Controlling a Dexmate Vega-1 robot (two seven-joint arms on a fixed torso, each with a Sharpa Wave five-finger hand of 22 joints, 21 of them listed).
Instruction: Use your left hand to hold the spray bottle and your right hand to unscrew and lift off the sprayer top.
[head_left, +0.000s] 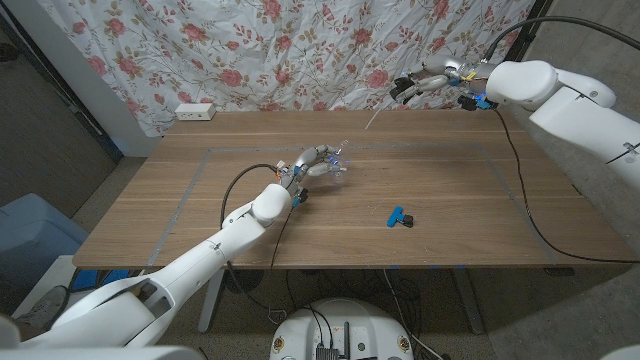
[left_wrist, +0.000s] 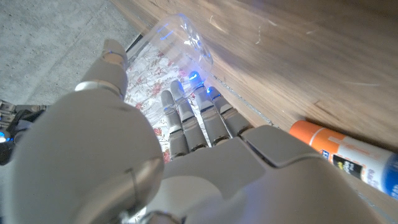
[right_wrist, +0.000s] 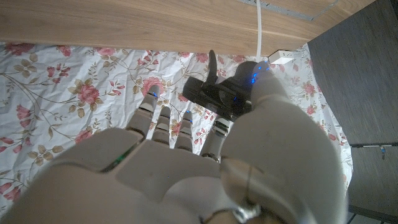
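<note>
— Where is the left arm?
— It reaches from the near left corner to mid-table; the left hand (head_left: 318, 163) curls its fingers (left_wrist: 186, 118) around the clear spray bottle (left_wrist: 177, 43).
— And the right?
— The right arm is raised high over the far right edge. The right hand (head_left: 432, 82) grips the black sprayer top (right_wrist: 219, 94), apparently between thumb and fingers.

Your head cam looks down over the whole bench (head_left: 420, 190); both wrist cams sit close behind their fingers (left_wrist: 186, 118), flipped, sharing that floral curtain (right_wrist: 74, 81).
</note>
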